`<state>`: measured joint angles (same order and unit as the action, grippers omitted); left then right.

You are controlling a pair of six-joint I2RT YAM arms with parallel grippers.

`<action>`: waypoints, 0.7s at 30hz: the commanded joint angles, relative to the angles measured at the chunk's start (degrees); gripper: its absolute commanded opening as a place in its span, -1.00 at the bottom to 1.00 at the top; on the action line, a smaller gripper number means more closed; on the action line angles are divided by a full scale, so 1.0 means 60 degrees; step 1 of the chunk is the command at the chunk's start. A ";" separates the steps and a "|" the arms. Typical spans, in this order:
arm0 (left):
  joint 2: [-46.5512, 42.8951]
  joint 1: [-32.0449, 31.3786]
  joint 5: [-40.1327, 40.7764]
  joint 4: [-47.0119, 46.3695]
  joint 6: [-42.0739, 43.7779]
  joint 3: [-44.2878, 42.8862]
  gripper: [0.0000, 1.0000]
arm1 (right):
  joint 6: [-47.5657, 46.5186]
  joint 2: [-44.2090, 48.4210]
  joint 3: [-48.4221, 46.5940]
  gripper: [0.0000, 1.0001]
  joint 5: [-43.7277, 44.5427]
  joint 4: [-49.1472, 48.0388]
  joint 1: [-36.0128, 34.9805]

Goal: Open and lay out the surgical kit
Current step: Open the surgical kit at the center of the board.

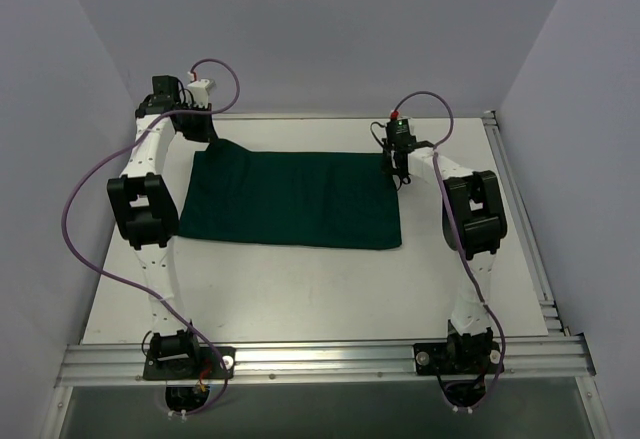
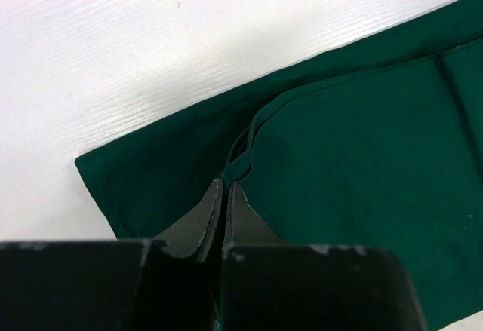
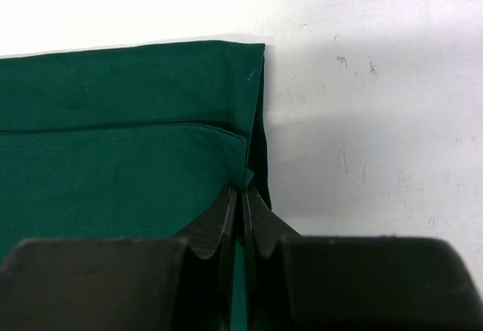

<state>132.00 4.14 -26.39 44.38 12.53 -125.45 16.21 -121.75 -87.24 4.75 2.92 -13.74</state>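
Currently the dark green cloth wrap [image 1: 290,199] is seen lying folded and flat on the middle of the white surface [image 1: 300,289]. The jaws of the left gripper [image 2: 225,185] are closed on a raised fold of its upper layer near the far left corner, while those of the right gripper [image 3: 243,189] are pinched shut on the hem at the far right corner
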 commanded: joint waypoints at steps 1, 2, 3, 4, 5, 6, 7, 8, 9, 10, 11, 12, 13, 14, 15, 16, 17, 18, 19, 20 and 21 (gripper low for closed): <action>-0.0511 0.0042 -0.0259 -0.0029 0.0108 -0.0156 -0.95 | -0.0064 0.0648 -0.0299 -1.00 0.0350 0.0290 -0.0025; -0.0541 0.0042 -0.0259 0.0058 0.0152 -0.0171 -0.95 | -0.0064 0.0692 -0.0313 -1.00 0.0394 0.0319 -0.0025; -0.0570 0.0057 -0.0288 0.0117 0.0181 -0.0215 -0.95 | -0.0079 0.0722 -0.0328 -1.00 0.0539 0.0392 -0.0025; -0.0672 0.0071 -0.0347 0.0190 0.0210 -0.0244 -0.95 | -0.0108 0.0795 -0.0313 -1.00 0.0613 0.0407 -0.0010; -0.0731 0.0086 -0.0507 0.0220 0.0225 -0.0244 -0.95 | -0.0166 0.0824 -0.0299 -1.00 0.0686 0.0407 0.0004; -0.0804 0.0130 -0.0625 0.0249 0.0225 -0.0230 -0.95 | -0.0181 0.0854 -0.0284 -1.00 0.0745 0.0407 0.0033; -0.0964 0.0173 -0.0742 0.0279 0.0225 -0.0215 -0.95 | -0.0182 0.0868 -0.0255 -1.00 0.0731 0.0436 0.0121; -0.1082 0.0203 -0.1018 0.0279 0.0211 -0.0157 -0.95 | -0.0182 0.0883 -0.0226 -1.00 0.0731 0.0422 0.0165; -0.1184 0.0247 -0.1181 0.0294 0.0211 -0.0098 -0.95 | -0.0196 0.0898 -0.0211 -1.00 0.0717 0.0378 0.0209; -0.1432 0.0349 -0.1313 0.0337 0.0240 -0.0025 -0.95 | -0.0225 0.0912 -0.0182 -1.00 0.0615 0.0349 0.0253; -0.1565 0.0364 -0.1546 0.0381 0.0341 0.0106 -0.95 | -0.0284 0.0912 -0.0167 -1.00 0.0541 0.0291 0.0253; -0.1682 0.0379 -0.1636 0.0469 0.0444 0.0180 -0.95 | -0.0328 0.0912 -0.0181 -1.00 0.0483 0.0276 0.0253; -0.1915 0.0379 -0.1709 0.0658 0.0576 0.0282 -0.95 | -0.0357 0.0869 -0.0181 -1.00 0.0308 0.0246 0.0282; -0.2048 0.0379 -0.1855 0.0776 0.0867 0.0515 -0.95 | -0.0401 0.0854 -0.0254 -1.00 0.0205 0.0246 0.0297; -0.2151 0.0365 -0.2175 0.0922 0.1044 0.0633 -0.95 | -0.0387 0.0839 -0.0269 -0.97 0.0102 0.0232 0.0312; -0.2341 0.0350 -0.2323 0.1243 0.1481 0.0765 -0.95 | -0.0372 0.0839 -0.0298 -0.94 -0.0058 0.0217 0.0326; -0.2444 0.0350 -0.2441 0.1376 0.1688 0.0911 -0.95 | -0.0372 0.0839 -0.0299 -0.91 -0.0118 0.0188 0.0327; -0.2619 0.0335 -0.2558 0.1523 0.1908 0.1203 -0.95 | -0.0343 0.0854 -0.0299 -0.83 -0.0162 0.0173 0.0356; -0.2722 0.0321 -0.2603 0.1756 0.2330 0.1365 -0.95 | -0.0328 0.0854 -0.0299 -0.75 -0.0206 0.0158 0.0341; -0.2839 0.0306 -0.2647 0.1846 0.2552 0.1541 -0.95 | -0.0328 0.0854 -0.0284 -0.64 -0.0279 0.0187 0.0356; -0.3058 0.0291 -0.2763 0.2107 0.2786 0.1862 -0.95 | -0.0314 0.0883 -0.0284 -0.46 -0.0309 0.0217 0.0341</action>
<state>117.51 6.15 -38.37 51.48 21.96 -117.47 14.74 -120.27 -87.29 3.84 3.99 -12.25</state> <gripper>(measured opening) 0.046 0.187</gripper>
